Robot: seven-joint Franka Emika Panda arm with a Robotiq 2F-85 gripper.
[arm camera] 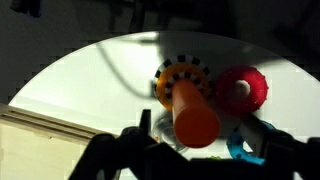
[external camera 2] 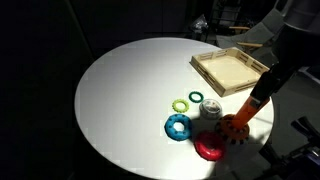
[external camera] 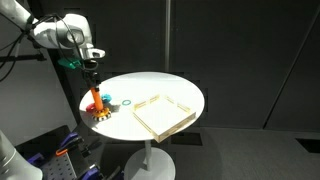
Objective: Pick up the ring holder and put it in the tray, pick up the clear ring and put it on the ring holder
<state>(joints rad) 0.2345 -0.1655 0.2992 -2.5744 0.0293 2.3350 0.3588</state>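
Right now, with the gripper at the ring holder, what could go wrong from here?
1. The peg looks tilted in an exterior view, with the gripper at its top; the jaws haven't closed on it yet, so the holder might slip or swing when lifted.
2. The red ring and blue ring lie close by the holder and could get knocked.
3. On a low carry, the holder could catch the tray on its raised side.

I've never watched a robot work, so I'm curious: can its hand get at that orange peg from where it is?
Probably yes: the hand is right over the orange peg with nothing between them, and the red ring lies beside its base.
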